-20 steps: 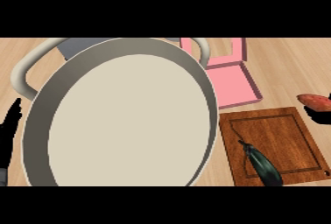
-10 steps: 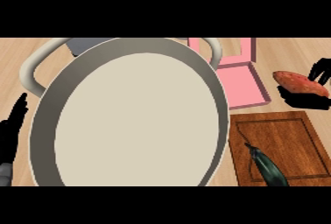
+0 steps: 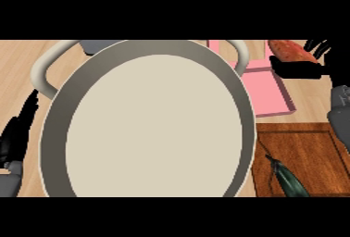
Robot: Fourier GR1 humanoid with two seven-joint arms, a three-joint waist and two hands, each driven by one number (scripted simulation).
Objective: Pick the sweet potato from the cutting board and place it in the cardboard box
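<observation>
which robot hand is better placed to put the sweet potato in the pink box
Right. The right robot hand holds the sweet potato by the pink box; the left robot hand rests at the far left edge.

Box (image 3: 270, 92) behind cutting board (image 3: 308, 148), pan (image 3: 54, 134) left

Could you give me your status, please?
Right hand shut on sweet potato, beside pink box. Left hand open, left edge. Large pan hides part of box.
</observation>
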